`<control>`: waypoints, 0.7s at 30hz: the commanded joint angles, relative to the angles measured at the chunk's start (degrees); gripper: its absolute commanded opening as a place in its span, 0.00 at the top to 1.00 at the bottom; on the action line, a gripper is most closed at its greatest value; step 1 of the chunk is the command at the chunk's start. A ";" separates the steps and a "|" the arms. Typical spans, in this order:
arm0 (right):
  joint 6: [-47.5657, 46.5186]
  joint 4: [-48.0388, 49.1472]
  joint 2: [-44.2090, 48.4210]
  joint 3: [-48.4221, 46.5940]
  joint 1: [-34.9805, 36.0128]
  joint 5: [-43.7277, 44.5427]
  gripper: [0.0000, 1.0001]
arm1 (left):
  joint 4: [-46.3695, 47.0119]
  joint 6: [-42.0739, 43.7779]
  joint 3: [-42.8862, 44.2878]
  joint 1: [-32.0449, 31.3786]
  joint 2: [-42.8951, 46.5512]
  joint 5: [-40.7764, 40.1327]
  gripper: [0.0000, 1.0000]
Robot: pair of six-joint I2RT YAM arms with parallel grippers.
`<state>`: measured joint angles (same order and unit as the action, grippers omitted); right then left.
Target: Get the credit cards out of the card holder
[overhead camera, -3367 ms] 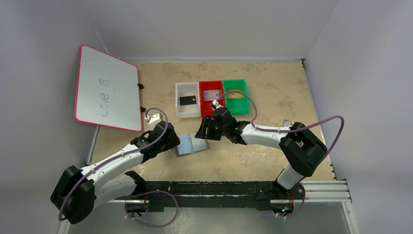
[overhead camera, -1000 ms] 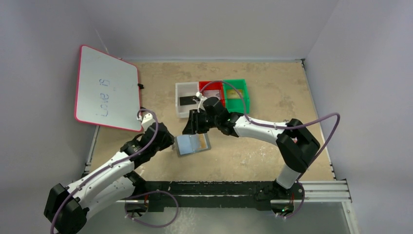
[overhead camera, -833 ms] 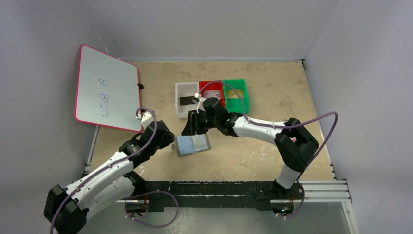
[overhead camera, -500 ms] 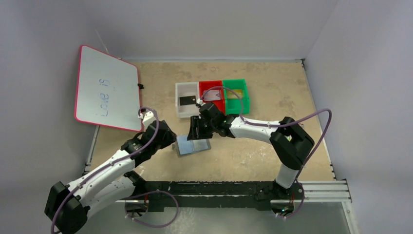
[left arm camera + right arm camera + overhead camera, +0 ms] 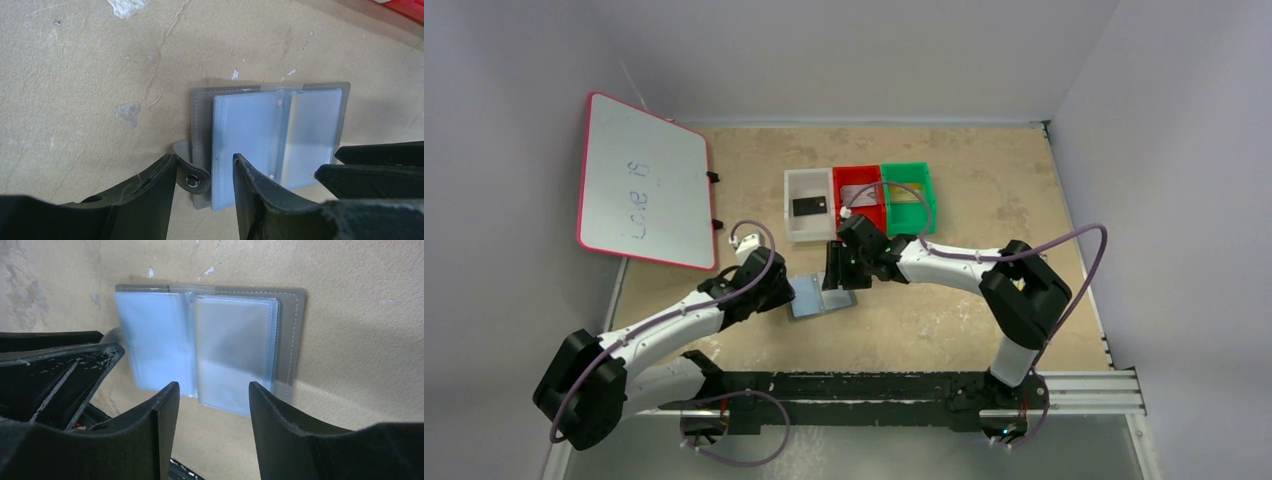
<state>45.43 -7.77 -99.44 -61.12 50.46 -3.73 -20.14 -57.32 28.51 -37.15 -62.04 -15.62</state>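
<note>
While left gripper (image 5: 205, 164) and right gripper (image 5: 214, 390) flank the card holder (image 5: 260, 125), jaws spread, trays (image 5: 788, 205) sit beyond.

Matte grey stitched card holder (image 5: 289, 340), glossy bluish plastic sleeves (image 5: 235, 350), rough speckled tabletop (image 5: 360, 340)

card holder (image 5: 807, 298): lies open on the surface (image 5: 994, 200) just below the middle of the frame, bluish pockets up
left claw (image 5: 785, 294): at the holder's left edge
right claw (image 5: 836, 281): over the holder's right half
white tray (image 5: 809, 229): above centre, holds the black card (image 5: 809, 206)
red tray (image 5: 857, 171): just right of it, holds the silvery-grey card (image 5: 858, 193)
green tray (image 5: 908, 170): right end of the row, holds the gold-yellow card (image 5: 908, 198)
whiteboard (image 5: 644, 180): upper left, pink-rimmed
</note>
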 commanded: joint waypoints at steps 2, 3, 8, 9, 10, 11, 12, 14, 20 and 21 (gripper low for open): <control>0.42 -1.14 -2.52 -1.99 0.08 1.80 0.43 | 2.58 2.04 -0.80 0.08 -0.59 0.78 0.55; 0.07 -1.39 -3.04 -2.62 0.01 3.28 0.43 | 2.73 2.06 -0.84 0.06 -0.85 0.89 0.55; -0.18 -2.43 -3.39 -3.29 0.13 4.56 0.42 | 3.62 2.42 -1.00 0.06 -1.80 1.58 0.56; -0.36 -2.43 -3.50 -3.39 0.14 4.40 0.42 | 3.73 2.51 -0.98 0.09 -2.19 1.66 0.56; -0.49 -2.28 -3.75 -3.42 0.14 3.94 0.42 | 3.91 2.60 -1.00 0.06 -2.36 1.84 0.56; -0.73 -1.98 -4.12 -3.56 0.10 3.39 0.41 | 4.04 2.71 -0.96 0.06 -2.73 1.96 0.57; -0.97 -1.47 -4.52 -3.64 0.13 2.40 0.41 | 4.26 2.81 -0.94 0.07 -3.02 2.25 0.57; -1.32 0.28 -5.18 -3.65 0.16 -0.39 0.42 | 4.73 2.92 -1.00 0.06 -3.46 2.92 0.59; -2.37 2.34 -5.15 -5.06 0.24 -2.97 0.51 | 5.53 2.83 -1.17 0.08 -3.26 3.56 0.63; -2.50 2.28 -4.99 -5.47 0.23 -3.03 0.52 | 5.65 2.79 -1.18 0.06 -3.26 3.53 0.63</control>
<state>44.27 -7.55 -104.14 -63.68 50.48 -4.47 -17.15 -55.27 27.83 -37.15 -65.30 -13.52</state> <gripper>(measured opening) 0.504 0.379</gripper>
